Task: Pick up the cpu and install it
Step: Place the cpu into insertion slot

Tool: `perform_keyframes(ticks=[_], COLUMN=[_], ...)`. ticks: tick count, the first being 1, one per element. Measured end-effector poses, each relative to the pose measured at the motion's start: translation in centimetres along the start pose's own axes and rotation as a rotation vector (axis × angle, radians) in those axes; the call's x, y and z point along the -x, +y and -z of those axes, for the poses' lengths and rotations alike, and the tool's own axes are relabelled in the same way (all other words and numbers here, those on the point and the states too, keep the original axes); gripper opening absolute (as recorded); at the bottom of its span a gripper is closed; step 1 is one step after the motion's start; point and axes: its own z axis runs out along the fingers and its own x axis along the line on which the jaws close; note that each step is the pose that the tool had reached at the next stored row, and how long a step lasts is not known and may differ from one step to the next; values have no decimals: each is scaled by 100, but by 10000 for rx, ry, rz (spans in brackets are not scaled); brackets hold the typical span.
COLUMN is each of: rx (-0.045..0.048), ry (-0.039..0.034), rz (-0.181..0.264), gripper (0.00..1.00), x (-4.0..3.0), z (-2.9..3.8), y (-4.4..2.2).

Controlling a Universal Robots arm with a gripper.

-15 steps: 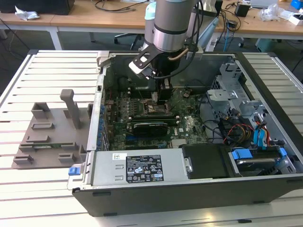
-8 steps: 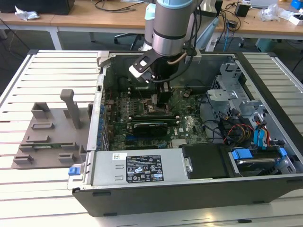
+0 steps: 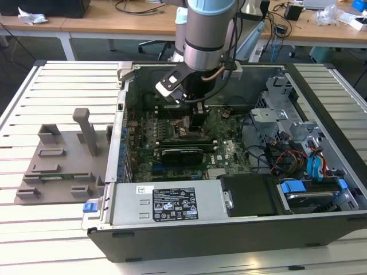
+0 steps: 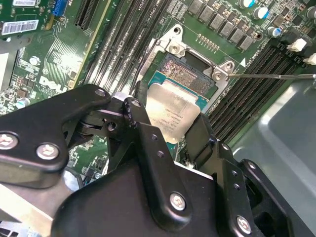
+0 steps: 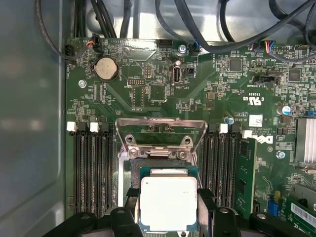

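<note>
Gripper (image 3: 194, 120) deep in the computer case (image 3: 229, 243), twelve o'clock in the exterior view.
Second wrist view: fingers (image 4: 140, 128) clamped on the cpu (image 4: 173, 111), seemingly just over the socket (image 4: 190, 74). First wrist view: cpu looks square; best kept level, lowered gently.

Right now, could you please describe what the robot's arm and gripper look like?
The arm is a thick silver-grey cylinder with a pale blue band at its top. A brownish cable loops beside the wrist, next to a small white-edged black module. The gripper is matte black, built of angular linked plates fastened with silver screws.
</note>
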Motion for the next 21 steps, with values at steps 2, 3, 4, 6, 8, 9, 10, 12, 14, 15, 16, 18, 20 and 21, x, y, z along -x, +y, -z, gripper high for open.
perform_keyframes(ticks=[2, 3, 4, 6, 8, 9, 10, 12, 14, 15, 16, 18, 20, 21], rx=[-1, 0, 0, -1, -1, -1, -1, 0, -1, -1, -1, -1, 0, -1], ry=[0, 0, 0, 0, 0, -1, 0, 0, -1, 0, -1, 0, 2, -1], rz=[0, 0, 0, -1, -1, -2, -1, -1, -1, -1, -1, 0, 0, -1], gripper=[55, 55, 55, 55, 55, 55, 55, 55, 55, 55, 55, 55, 55, 55], x=[0, 0, 0, -2, -7, -9, -13, -18, -24, -29, -35, -60, -81, -83], z=[-15, -29, -37, -57, -81, -93, -111, -135, -164, -181, -189, -200, -234, -251], y=[0, 1, 1, 1, 2, 2, -1, -13, -28, -35, -36, -35, -48, -58])
